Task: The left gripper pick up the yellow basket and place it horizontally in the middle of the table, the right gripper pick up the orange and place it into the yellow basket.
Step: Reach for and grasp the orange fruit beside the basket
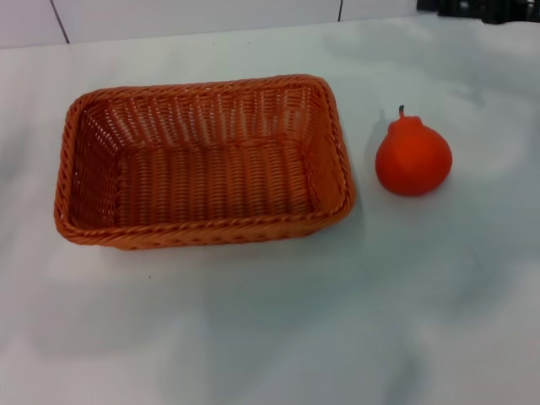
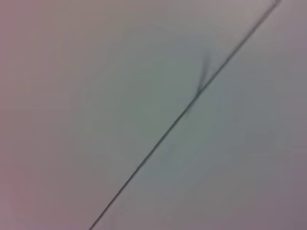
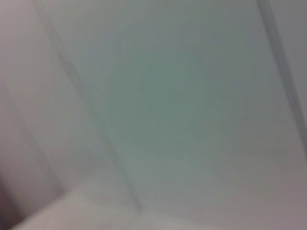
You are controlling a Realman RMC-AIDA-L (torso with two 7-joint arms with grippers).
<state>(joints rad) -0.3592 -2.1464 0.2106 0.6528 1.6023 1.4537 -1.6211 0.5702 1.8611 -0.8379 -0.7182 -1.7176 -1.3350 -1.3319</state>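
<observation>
The yellow basket (image 1: 202, 164), an orange-brown woven wicker rectangle, lies flat with its long side across the white table (image 1: 270, 321), left of centre, and it is empty. The orange (image 1: 413, 157), an orange-red fruit with a pear-like neck and dark stem, stands upright on the table to the right of the basket, apart from it. Neither gripper shows in the head view. Both wrist views show only pale blurred surfaces with thin dark lines, no fingers, basket or fruit.
The table's far edge meets a pale wall (image 1: 194, 17) at the back. A dark object (image 1: 481, 8) sits at the far right corner.
</observation>
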